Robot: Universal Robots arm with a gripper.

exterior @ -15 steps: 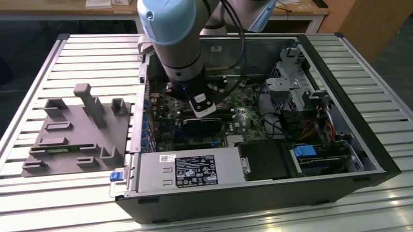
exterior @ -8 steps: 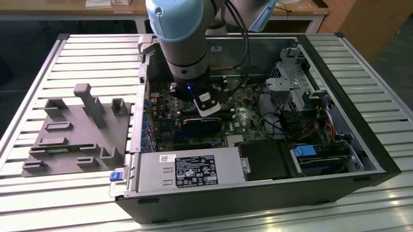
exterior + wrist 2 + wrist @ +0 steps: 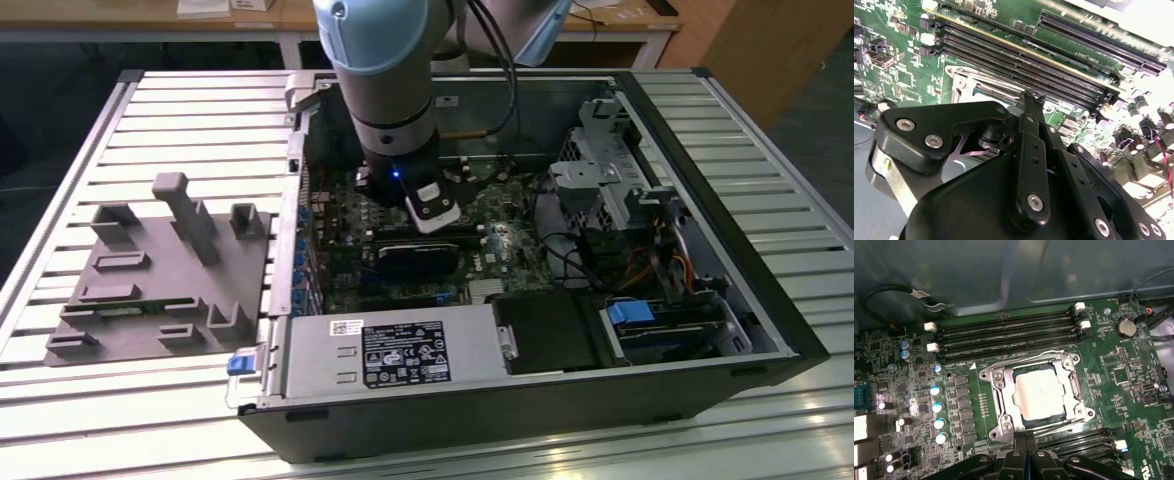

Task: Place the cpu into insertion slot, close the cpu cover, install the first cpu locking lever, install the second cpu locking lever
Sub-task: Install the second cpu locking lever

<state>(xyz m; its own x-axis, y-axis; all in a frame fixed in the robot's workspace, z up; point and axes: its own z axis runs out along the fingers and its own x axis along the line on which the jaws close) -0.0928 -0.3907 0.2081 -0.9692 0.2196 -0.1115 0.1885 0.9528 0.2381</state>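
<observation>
On the exterior view's left, a grey moulded fixture with upright pegs sits on the slatted table, well apart from me. Toward the middle is the open black and silver computer case, and I reach down into it over the green circuit board.

In the first wrist view, the cpu, a flat square chip with a dull silver top, already lies in the insertion slot, the silver-rimmed square socket just beside the long black memory slots. The cpu cover, a thin silver frame, lies down around it, the chip showing through its cut-out.

I judge the locking levers to be the step in hand. One thin wire lever runs along the socket's far edge, and the other wire lever runs along the near edge. This work calls for a firm, steady press that guides the wire under its catch.

My gripper has its jaws pressed together, gripping nothing. The tips sit at the socket's near edge, just beside that near lever. I cannot tell whether they touch it.
</observation>
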